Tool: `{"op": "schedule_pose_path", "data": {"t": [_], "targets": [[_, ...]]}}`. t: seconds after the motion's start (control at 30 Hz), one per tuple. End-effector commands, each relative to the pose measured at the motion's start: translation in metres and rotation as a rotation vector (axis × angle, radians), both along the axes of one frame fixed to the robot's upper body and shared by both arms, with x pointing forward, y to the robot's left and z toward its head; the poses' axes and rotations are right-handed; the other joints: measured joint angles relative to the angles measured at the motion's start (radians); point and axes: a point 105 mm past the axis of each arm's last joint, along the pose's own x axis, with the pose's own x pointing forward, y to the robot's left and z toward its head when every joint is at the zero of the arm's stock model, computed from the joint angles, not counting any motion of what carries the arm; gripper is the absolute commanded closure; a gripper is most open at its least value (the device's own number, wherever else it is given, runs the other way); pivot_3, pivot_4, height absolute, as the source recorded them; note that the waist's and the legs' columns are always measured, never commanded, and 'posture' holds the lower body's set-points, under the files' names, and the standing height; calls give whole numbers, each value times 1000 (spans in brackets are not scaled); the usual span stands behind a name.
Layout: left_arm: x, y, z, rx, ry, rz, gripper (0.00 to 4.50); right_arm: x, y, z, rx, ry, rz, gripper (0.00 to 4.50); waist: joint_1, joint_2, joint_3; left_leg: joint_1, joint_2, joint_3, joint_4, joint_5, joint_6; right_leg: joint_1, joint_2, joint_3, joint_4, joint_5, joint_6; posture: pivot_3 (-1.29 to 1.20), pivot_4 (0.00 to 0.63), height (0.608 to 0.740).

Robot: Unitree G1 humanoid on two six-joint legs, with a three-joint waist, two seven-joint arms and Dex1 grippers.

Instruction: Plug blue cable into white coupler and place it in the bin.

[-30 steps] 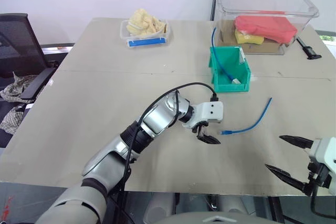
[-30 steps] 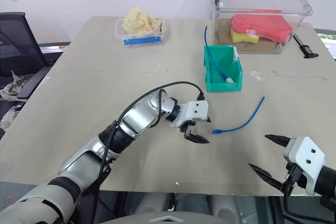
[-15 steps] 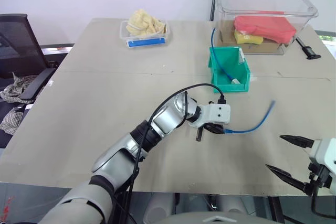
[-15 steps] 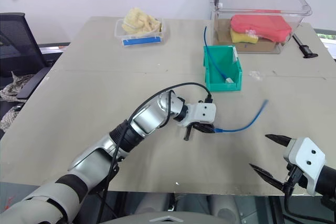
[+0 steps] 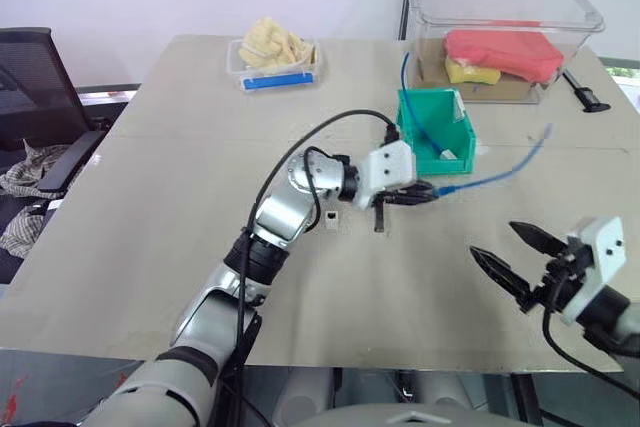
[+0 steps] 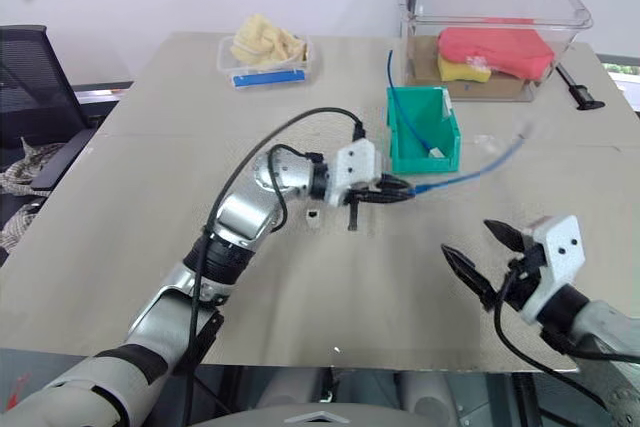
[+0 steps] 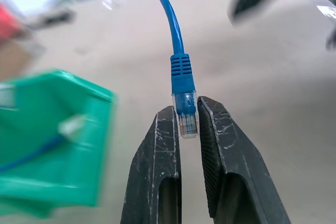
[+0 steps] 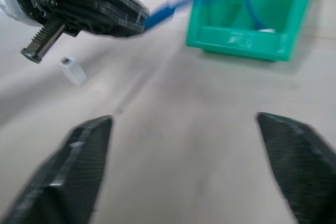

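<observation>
**A:** What changed vs a sec ago?

**B:** L gripper (image 5: 418, 193) had been spread over the table (image 5: 180, 207) just short of the plug. Now I had it pressed together on the plug of the blue cable (image 7: 178, 72), pinching it btwn both fingers (image 7: 163, 145). I'd lifted it off the table and carried it toward the bin (image 5: 437, 137). Cable trailed off to the right in the air, free end blurred. R gripper (image 5: 505, 255) had come in from the lower right corner and rolled; its fingers (image 8: 79, 156) stood spread, holding nothing.

**A:** And the coupler?

**B:** White coupler (image 5: 331, 216) sat on the table just below the L wrist, apart from the fingers, untouched. The R wrist cam caught it too, beside the L gripper.

**A:** What else was around, near to far?

**B:** Nearest me, bare table btwn the two grippers. Then the bin, green, just behind the L fingertips, w/ another blue cable (image 5: 428, 130) and a small white piece already in it. Beyond it a large clear tub (image 5: 500, 22) w/ red and yellow stuff inside, at the far right. A black tool (image 5: 588, 95) lay beside the tub. Far mid-left, a shallow clear tray (image 5: 278, 62) w/ a blue strip and something pale yellow. Black chair (image 5: 35, 97) off the table's left edge.

**A:** Room to move?

**B:** Near half of the table was open on both sides. Near edge ran close under the R gripper. Bin was close to the held plug.
</observation>
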Motion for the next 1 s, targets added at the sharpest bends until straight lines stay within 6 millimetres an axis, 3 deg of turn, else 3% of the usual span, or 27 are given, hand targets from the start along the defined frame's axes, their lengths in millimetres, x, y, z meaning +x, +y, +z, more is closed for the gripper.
{"op": "schedule_pose_path", "data": {"t": [0.03, 0.3, 0.63, 0.73, 0.83, 1.0], "targets": [[-2, 3, 19, -97, -119, 16, 4500, 9, 14, 8, 89, -19, -19, 2175, 0, 0, 0, 0, 0, 0, 0, 0, 0, 0, 0, 0, 0, 0, 0, 0, 150, 739], [-2, 8, 22, -135, -311, 22, 4500, 41, 58, 32, 374, -35, 15, 2175, -2, 0, 0, 0, -1, 0, 0, 0, 0, 0, 0, 0, 1, 0, 0, 0, 150, 739], [-3, 9, 20, -139, -339, 9, 4500, 56, 69, 53, 488, -58, 49, 2175, -6, 0, 0, 0, -4, -1, 0, 0, 0, -1, 0, -1, 2, 0, 0, 0, 150, 739], [-4, 9, 21, -147, -334, 10, 4500, 58, 70, 51, 488, -51, 47, 2978, -7, 0, 0, 0, -4, -2, 0, 0, 0, -1, 0, -1, 3, 0, 0, 0, 150, 739], [-2, 12, 21, -146, -331, 20, 4500, 58, 70, 51, 493, -46, 49, 4324, -10, 0, 0, 0, -4, -1, 0, 0, 0, -1, 0, -1, 3, 0, 0, 0, 150, 739], [-3, 12, 21, -146, -331, 17, 4500, 56, 69, 50, 493, -43, 49, 4423, -19, 0, 0, 0, -4, -2, 0, 0, 0, -1, 0, -1, 3, 0, 0, 0, 150, 739]]}}
